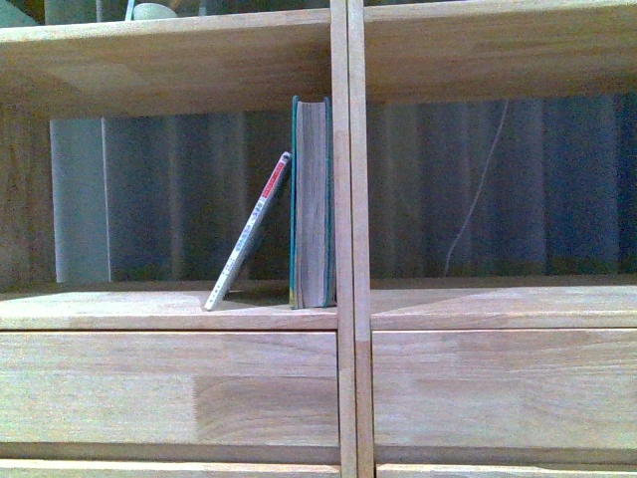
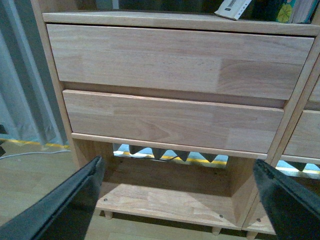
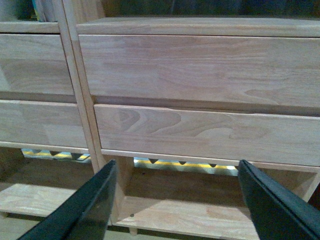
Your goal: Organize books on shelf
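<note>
The thin book point(image 1: 249, 231) is seen leaning, its foot out on the shelf board and its top edge tipped against the thick book point(image 1: 313, 202). Long axis: slanted, foot to the left, top to the right in the front view. The thick book is stood upright, hard against the central upright point(image 1: 349, 239) of the shelf point(image 1: 169, 311), in the left compartment.

Both books are found well above either claw. In the left wrist view the foot of the thin book point(image 2: 233, 8) is caught at the shelf lip, above the two drawers point(image 2: 175, 90), up and slightly right of the left claw point(image 2: 177, 200). That claw is spread wide, nothing between its fingers point(image 2: 75, 200). The right claw point(image 3: 175, 200) is likewise spread and empty, faced at the drawers of the right-hand bay; only a sliver of book shows past the upright.

The left arm is judged the nearer. A rise past the drawer fronts would be needed first.

Room: open shelf board lies left of the thin book; the right is closed off by the upright. The board above limits headroom over the thick book.
</note>
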